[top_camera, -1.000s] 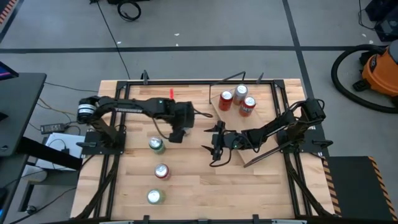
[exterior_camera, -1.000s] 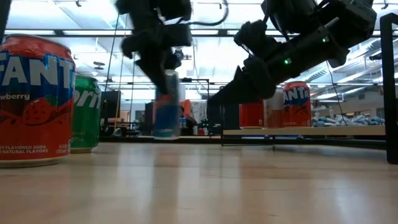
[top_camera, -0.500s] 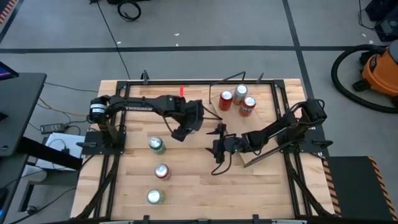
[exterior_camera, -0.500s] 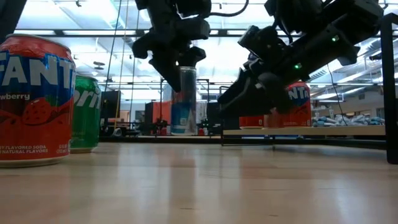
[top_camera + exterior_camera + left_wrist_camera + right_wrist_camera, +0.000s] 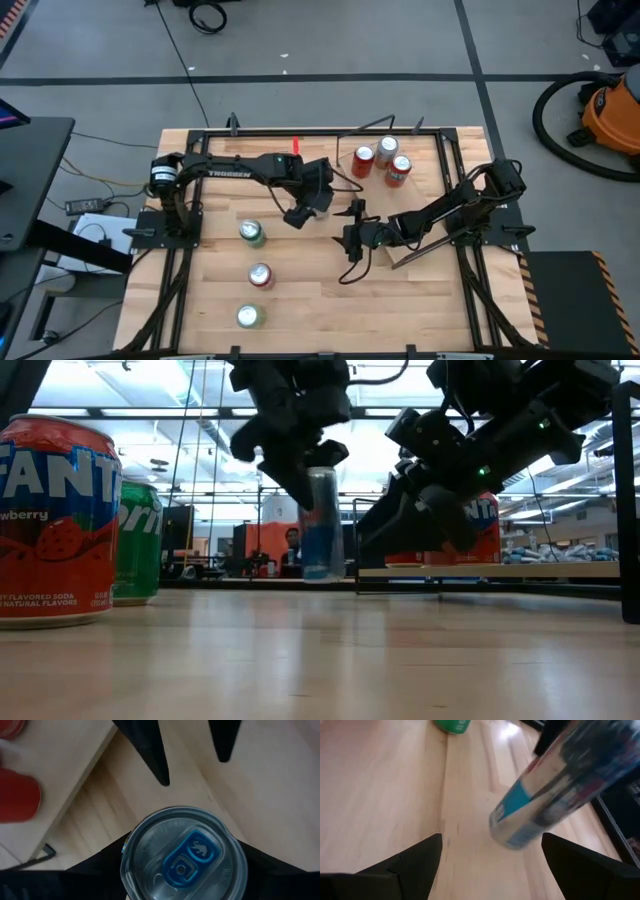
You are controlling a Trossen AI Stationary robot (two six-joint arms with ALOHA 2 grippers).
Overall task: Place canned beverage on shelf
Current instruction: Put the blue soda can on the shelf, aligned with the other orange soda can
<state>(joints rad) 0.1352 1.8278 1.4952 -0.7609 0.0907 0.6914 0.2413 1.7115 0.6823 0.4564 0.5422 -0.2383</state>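
Note:
My left gripper (image 5: 318, 203) is shut on a slim blue-and-silver can (image 5: 322, 525) over the middle of the table, just left of the shelf. The shelf is a small light-wood board (image 5: 372, 190) edged by black rods, set askew at the far right. It carries three cans (image 5: 386, 152) standing upright. My right gripper (image 5: 346, 238) hangs open and empty just near of the slim can, fingers pointing toward the table's left. Its wrist view shows the can (image 5: 555, 785) ahead of its spread fingers. My left gripper pinches the slim can between its two fingers, on opposite sides of the wall just below the top rim (image 5: 126, 862). The fingers come from above, pointing down. The can hangs upright below them (image 5: 322, 550), its bottom a little clear of the table.
Three loose cans stand in a row on the table's near left: a green one (image 5: 251, 232), a red one (image 5: 260, 275) and another green one (image 5: 247, 316). The red Fanta can (image 5: 55, 520) and the green one (image 5: 140, 540) fill the low view's left. Black frame rails run along the table's sides.
My left gripper has carried the slim can toward the table's right edge and the shelf, keeping it upright and shut in the fingers. My right gripper has stayed open beside the shelf.

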